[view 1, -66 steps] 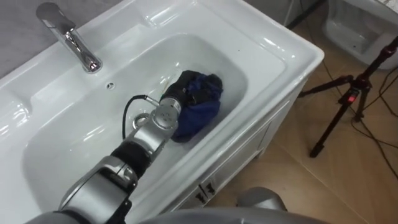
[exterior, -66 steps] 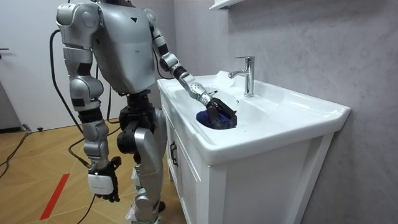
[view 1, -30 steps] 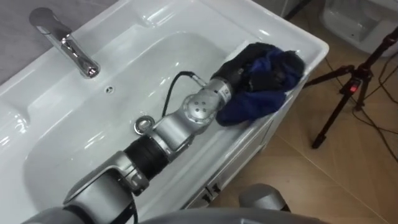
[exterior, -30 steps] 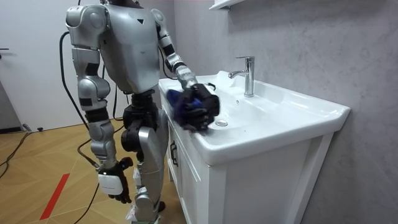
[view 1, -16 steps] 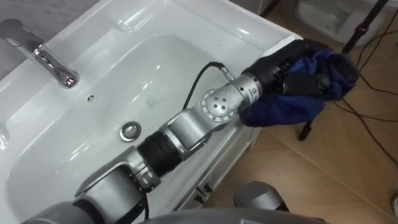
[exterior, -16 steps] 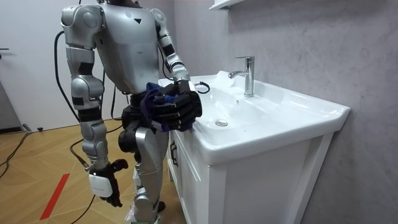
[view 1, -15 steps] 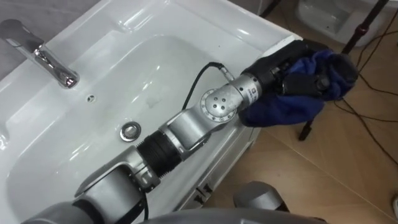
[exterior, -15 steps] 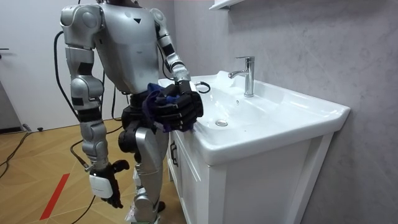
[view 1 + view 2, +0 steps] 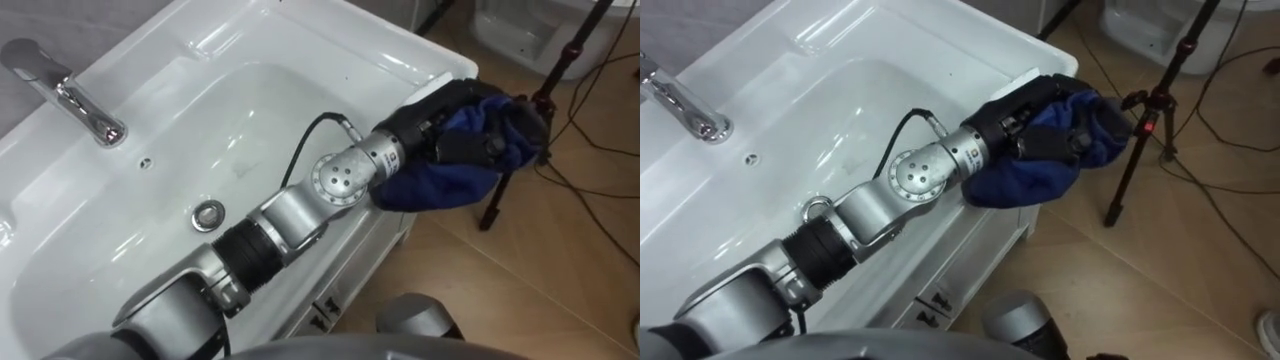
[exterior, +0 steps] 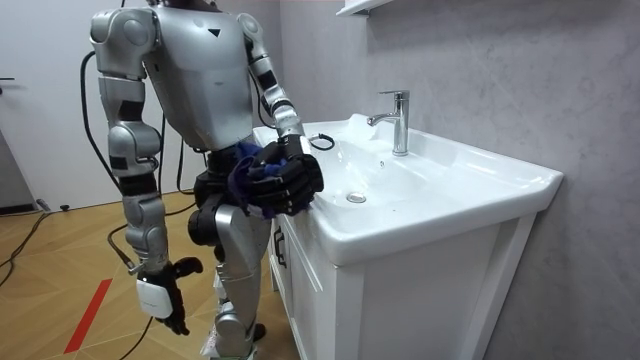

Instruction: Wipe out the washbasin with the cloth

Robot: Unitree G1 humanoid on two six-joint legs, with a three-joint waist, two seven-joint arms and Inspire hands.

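One dark blue cloth [image 9: 432, 186] is bunched in the left robot hand [image 9: 436, 112], whose fingers are curled round it, past the front corner of the one white basin [image 9: 250, 58] and above the wooden floor [image 9: 560, 250]. One faucet [image 9: 78, 97] and one drain [image 9: 208, 214] lie behind. The right robot hand [image 10: 163, 295] hangs slack at the robot's side.

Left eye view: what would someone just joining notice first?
The left robot hand, curled round a blue cloth, sticks out past the front corner of the basin, over the floor. The basin shows its drain and tap. The right robot hand hangs at the robot's side.
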